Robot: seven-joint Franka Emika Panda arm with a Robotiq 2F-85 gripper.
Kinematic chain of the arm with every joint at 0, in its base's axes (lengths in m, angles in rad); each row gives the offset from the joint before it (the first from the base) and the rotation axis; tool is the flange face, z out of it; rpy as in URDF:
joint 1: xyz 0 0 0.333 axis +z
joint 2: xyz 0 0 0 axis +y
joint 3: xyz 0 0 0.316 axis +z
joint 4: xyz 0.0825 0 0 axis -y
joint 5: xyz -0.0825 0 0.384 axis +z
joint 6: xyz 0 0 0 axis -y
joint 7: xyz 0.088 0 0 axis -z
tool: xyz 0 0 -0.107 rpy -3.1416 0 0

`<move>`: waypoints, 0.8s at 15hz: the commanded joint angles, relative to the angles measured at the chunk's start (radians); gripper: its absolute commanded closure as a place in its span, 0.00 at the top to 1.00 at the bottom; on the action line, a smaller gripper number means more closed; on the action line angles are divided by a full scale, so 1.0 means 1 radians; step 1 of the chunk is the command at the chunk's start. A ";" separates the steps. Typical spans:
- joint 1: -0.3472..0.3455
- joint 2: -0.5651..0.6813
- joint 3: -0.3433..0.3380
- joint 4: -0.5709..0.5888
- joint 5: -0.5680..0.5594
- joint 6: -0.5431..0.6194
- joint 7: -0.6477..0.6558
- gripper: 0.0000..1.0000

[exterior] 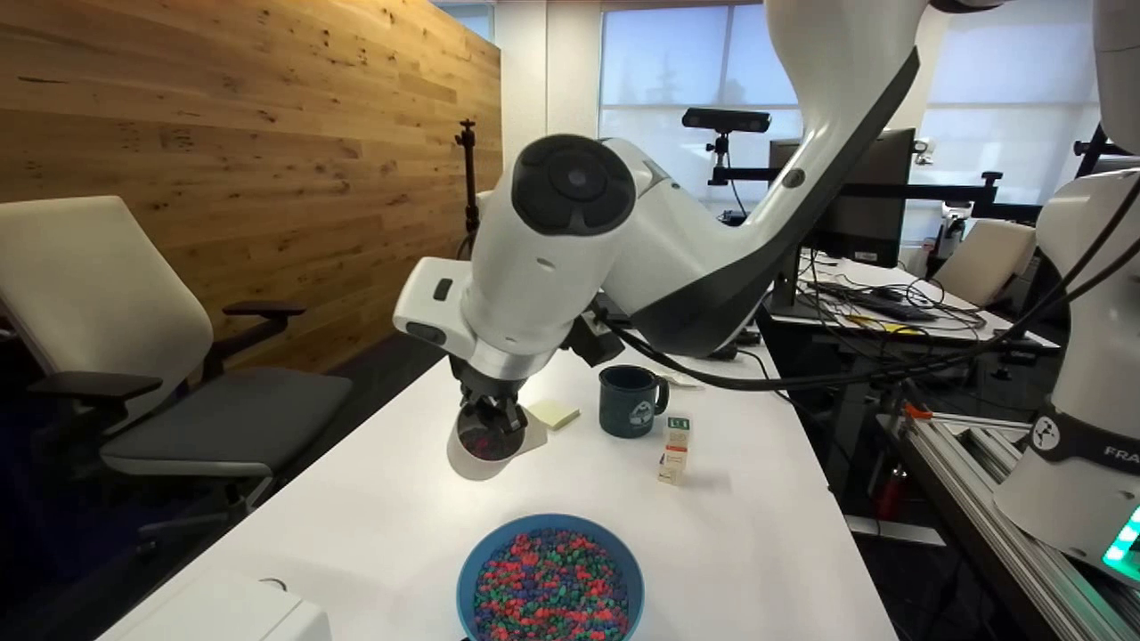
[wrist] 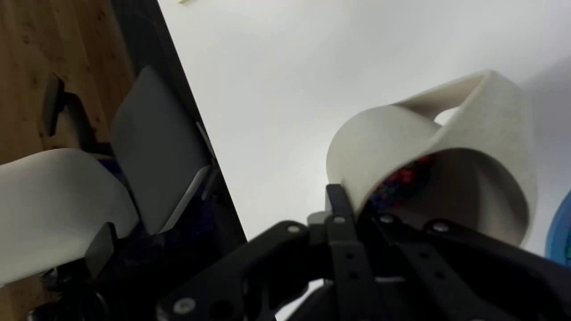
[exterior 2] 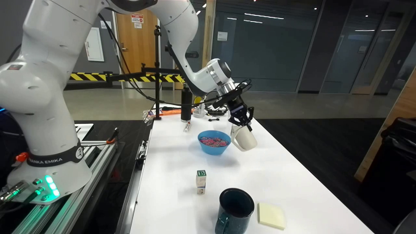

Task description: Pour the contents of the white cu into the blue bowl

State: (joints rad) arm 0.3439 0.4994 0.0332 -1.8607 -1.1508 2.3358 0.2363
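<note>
The white cup (exterior: pixel 470 465) is tilted and appears held above the table in both exterior views (exterior 2: pixel 247 140). In the wrist view, the cup (wrist: pixel 383 138) has its mouth toward the camera and its handle on the upper right side. Dark red and blue bits (wrist: pixel 403 178) lie inside it. My gripper (wrist: pixel 352 200) is shut on the cup's wall at the rim, one finger outside and one inside; the inner fingertip is hidden. The blue bowl (exterior 2: pixel 213 150) stands on the table beside the cup, full of red, green and blue bits. Its rim (exterior: pixel 465 583) shows, and its edge (wrist: pixel 553 236) at the wrist view's right.
A dark green mug (exterior: pixel 626 405), a small stack of letter blocks (exterior: pixel 674 451) and a yellow note pad (exterior: pixel 554 414) stand on the white table. A white box (exterior: pixel 240 614) is at the near left corner. A black bottle (exterior 2: pixel 186 104) stands beyond the bowl.
</note>
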 commanded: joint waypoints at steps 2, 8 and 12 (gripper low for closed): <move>0.031 0.022 0.022 -0.018 -0.177 -0.075 0.161 0.01; 0.033 0.027 0.081 -0.031 -0.234 -0.142 0.218 0.01; 0.037 0.024 0.100 -0.038 -0.277 -0.166 0.251 0.01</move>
State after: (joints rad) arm 0.3754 0.5432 0.1197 -1.8752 -1.3592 2.2063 0.4322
